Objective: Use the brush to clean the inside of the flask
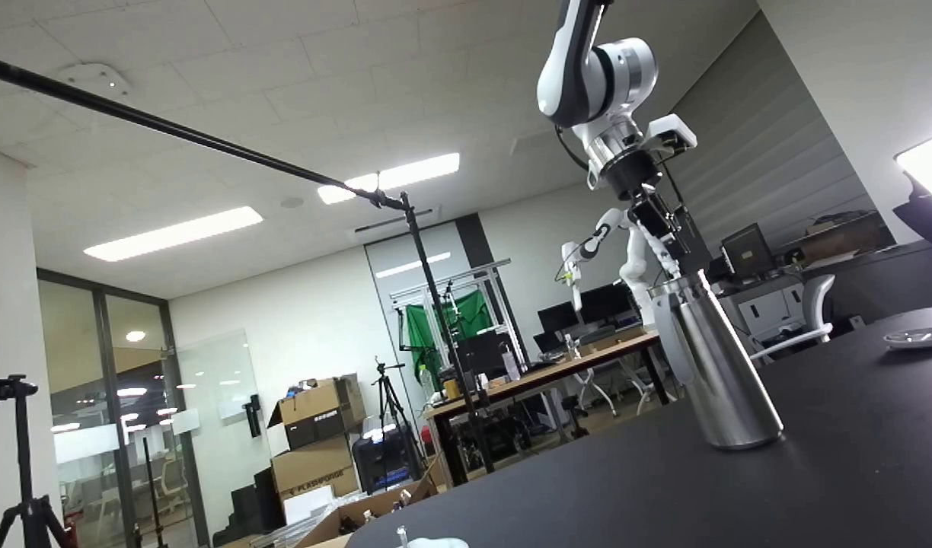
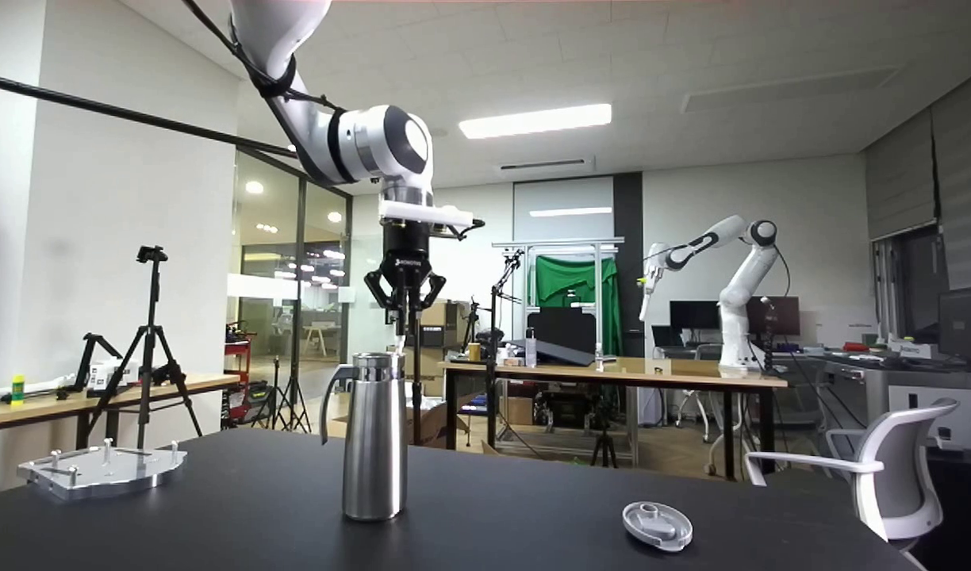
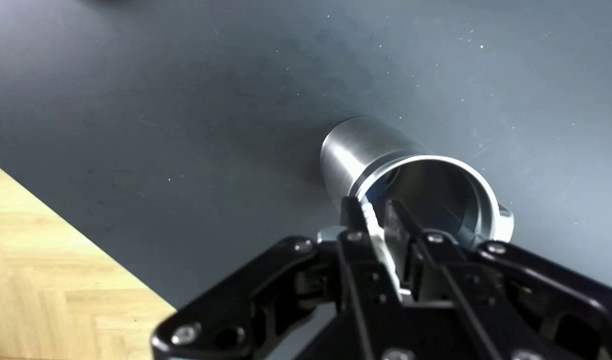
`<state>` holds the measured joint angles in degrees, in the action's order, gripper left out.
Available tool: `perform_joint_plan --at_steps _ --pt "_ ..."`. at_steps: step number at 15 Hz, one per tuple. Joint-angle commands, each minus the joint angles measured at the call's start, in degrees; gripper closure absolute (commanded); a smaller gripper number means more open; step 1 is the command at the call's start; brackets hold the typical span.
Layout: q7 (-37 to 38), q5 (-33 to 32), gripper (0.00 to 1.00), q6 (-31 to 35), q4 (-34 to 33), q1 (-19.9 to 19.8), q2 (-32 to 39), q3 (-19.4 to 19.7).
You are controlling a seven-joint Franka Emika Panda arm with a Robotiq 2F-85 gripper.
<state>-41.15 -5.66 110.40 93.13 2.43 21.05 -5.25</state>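
- On the black table (image 2: pixel 517 500) stands the stainless-steel flask (image 2: pixel 374 452), upright, its mouth facing up.
- At that mouth, the white brush (image 3: pixel 375 225) points down — how deep its lower end sits cannot be told.
- Above the flask, the Robotiq gripper (image 2: pixel 402 319) holds the brush, its fingers drawn narrow on it.
- Well apart from the flask, on the same table — a grey lid (image 2: pixel 658 526) and a clear plate (image 2: pixel 124 474) with small posts.

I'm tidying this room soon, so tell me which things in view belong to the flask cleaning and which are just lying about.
For the job:
brush, held in the tool
steel flask, upright, mouth open

Just lying about:
grey lid-like piece, perhaps the flask's
clear plate with pegs
tripod
office chair
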Motion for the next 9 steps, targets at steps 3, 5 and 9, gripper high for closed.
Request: perform_joint_plan --at_steps 3,5,9 --pt "3.6 -2.2 0.36 -1.3 -1.6 1.2 1.0 -0.2" --pt "4.1 -3.0 0.23 -1.4 -2.1 1.3 1.1 -0.2" --pt "4.6 -3.8 0.00 -1.8 -3.0 1.3 0.7 -0.2"
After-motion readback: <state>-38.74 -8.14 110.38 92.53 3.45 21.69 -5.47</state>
